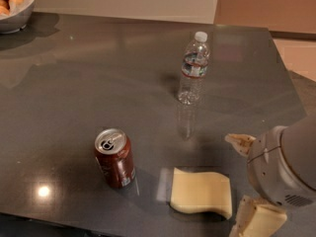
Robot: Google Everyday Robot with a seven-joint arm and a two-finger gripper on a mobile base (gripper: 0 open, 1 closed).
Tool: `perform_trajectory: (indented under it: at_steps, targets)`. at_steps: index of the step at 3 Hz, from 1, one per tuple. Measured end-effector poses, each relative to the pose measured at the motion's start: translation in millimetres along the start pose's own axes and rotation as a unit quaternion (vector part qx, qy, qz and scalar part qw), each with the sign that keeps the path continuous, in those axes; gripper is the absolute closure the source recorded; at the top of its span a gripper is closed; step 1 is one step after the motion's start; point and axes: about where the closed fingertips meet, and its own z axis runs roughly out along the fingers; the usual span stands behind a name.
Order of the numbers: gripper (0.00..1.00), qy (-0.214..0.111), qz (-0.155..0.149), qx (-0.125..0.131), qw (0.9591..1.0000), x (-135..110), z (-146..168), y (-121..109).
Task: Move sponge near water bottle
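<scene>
The sponge (201,192), a flat pale yellow slab with wavy edges, lies on the dark table (98,83) near the front edge. The water bottle (193,68), clear with a white cap and a red-and-dark label, stands upright farther back, well apart from the sponge. My gripper (247,181) is at the lower right, just right of the sponge. Its cream fingers are spread: one fingertip (239,143) shows above and one finger (257,218) below. It holds nothing.
A dark red soda can (115,158) stands upright left of the sponge. A metal bowl (15,4) with round pale food sits at the far left corner. The table's right edge runs close behind the gripper.
</scene>
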Motion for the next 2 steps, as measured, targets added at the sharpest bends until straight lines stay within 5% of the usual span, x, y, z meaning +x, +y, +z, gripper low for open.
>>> perform_trajectory:
  at_steps: [2]
  targets:
    - [0.0,0.015,-0.011,-0.007,0.9998,-4,33,8]
